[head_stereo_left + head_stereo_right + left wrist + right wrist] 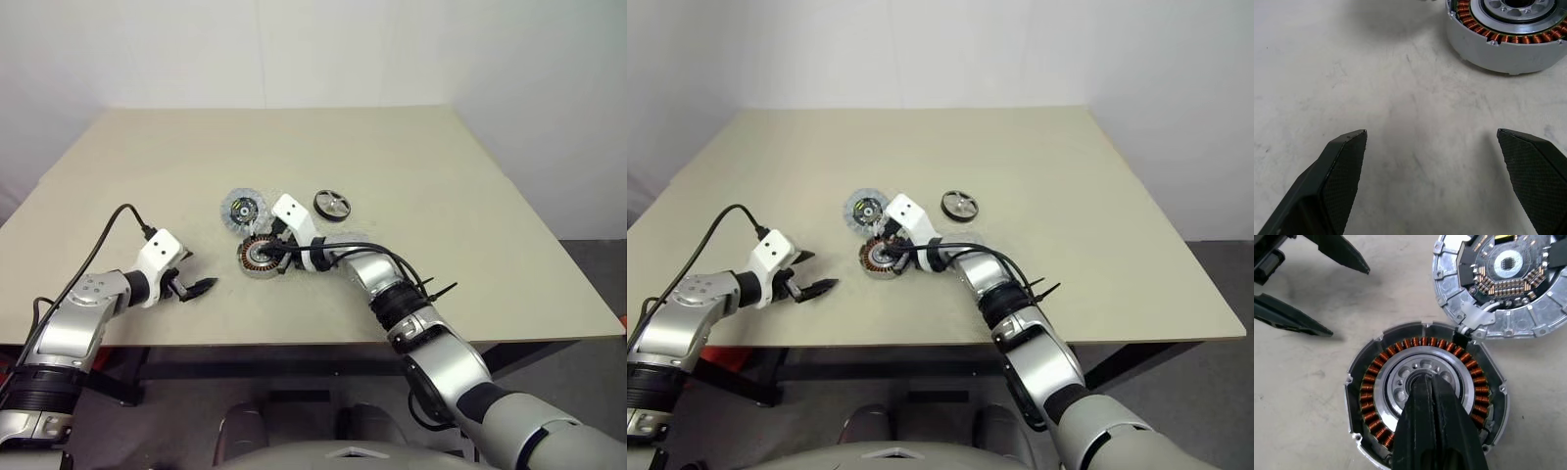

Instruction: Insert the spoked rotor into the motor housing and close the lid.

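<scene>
Left gripper [201, 287]: nearest, well left of the housing, tips aimed at it; its 2 fingers [1342, 161] stand wide apart over bare table, nothing between them.
Table [470, 215]: beige top, faint scuffs; it bears all 3 parts.
Housing [260, 255]: landmark; short metal ring flat on the table, open side up, copper coils around its inside, pale hub in the middle.
Right gripper [1434, 396]: reaches in from the housing's right; its 2 fingers are pressed together with nothing between them, tips over the housing's centre hub. Whether they touch the hub cannot be told.
Lid [242, 209]: just beyond the housing, slightly left; pale disc lying with its circuit side up, its rim at the housing's rim. A small yellow patch shows on the board, its marking too small to read.
Rotor [333, 205]: beyond the housing and to its right, well apart, flat on the table, dark rim with open spokes.
Writing: none legible on any part.
</scene>
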Robot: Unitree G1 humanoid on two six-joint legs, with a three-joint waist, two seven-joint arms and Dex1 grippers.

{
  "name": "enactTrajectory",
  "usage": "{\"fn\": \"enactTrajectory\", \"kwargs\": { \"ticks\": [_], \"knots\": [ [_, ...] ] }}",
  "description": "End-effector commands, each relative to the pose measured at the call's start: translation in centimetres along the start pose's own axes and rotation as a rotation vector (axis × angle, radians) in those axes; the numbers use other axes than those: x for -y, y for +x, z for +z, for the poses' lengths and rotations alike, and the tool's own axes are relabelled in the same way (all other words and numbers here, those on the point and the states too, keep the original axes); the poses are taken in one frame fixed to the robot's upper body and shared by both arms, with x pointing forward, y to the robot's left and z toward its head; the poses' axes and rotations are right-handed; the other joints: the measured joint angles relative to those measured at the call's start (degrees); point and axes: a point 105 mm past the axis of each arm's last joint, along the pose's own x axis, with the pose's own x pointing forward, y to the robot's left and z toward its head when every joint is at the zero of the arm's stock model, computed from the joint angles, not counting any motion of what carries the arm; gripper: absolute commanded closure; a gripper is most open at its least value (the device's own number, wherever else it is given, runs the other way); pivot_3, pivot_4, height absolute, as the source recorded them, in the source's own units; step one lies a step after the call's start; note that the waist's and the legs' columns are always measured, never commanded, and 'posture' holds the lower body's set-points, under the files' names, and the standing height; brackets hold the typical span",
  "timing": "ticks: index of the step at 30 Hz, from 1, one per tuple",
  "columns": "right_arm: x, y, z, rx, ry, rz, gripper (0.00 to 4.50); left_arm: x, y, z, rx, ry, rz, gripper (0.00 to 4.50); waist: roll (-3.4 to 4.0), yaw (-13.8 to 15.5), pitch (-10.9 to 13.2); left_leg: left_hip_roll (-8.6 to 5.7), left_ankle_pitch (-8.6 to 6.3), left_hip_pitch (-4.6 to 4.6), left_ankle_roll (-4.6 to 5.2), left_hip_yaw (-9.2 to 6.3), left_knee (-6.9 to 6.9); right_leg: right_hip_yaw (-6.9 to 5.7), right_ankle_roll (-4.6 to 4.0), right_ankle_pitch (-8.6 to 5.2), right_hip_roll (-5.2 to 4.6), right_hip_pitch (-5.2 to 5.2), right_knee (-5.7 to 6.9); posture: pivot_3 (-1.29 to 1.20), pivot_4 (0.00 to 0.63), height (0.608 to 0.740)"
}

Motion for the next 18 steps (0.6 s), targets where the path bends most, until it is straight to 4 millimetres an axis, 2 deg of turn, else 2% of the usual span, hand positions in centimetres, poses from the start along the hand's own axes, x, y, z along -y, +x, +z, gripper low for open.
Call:
{"fn": "enactTrajectory", "kwargs": {
  "ticks": [1, 7, 13, 18],
  "knots": [
    [0.4, -0.3, 0.6, 0.024, -0.018, -0.02, 4.45, -0.4, -0.2, 1.2, 0.037, 0.029, 0.019, 0.0, 0.0, 0.0, 0.0, 0.0, 0.0, 0.0, 0.0, 0.0, 0.0, 0.0, 0.0, 0.0, 0.0, 0.0, 0.01, 0.0, 0.0, 0.74],
    [1.0, -1.1, 2.3, 0.076, -0.025, -0.026, 4.45, -0.2, 0.1, 1.3, 0.044, 0.024, 0.01, 0.0, 0.0, 0.0, 0.0, 0.0, 0.0, 0.0, 0.0, 0.0, 0.0, 0.0, 0.0, 0.0, -0.01, 0.04, 0.0, 0.0, 0.0, 0.74],
    [1.3, -3.1, 5.3, 0.163, -0.089, 0.008, 4.45, -0.1, 0.4, 1.3, 0.048, 0.023, 0.002, 0.0, -0.01, 0.0, 0.0, 0.0, 0.0, 0.0, 0.0, 0.0, 0.0, 0.0, 0.0, 0.0, 0.0, 0.03, 0.0, 0.0, 0.0, 0.74],
    [2.1, -4.8, 5.8, 0.167, -0.152, 0.001, 4.45, 0.1, 0.7, 1.5, 0.053, 0.024, -0.003, 0.0, -0.02, 0.0, 0.0, -0.01, 0.0, -0.01, 0.0, 0.0, 0.01, 0.0, 0.0, 0.0, -0.01, 0.04, 0.0, 0.0, 0.0, 0.74]
  ]
}}
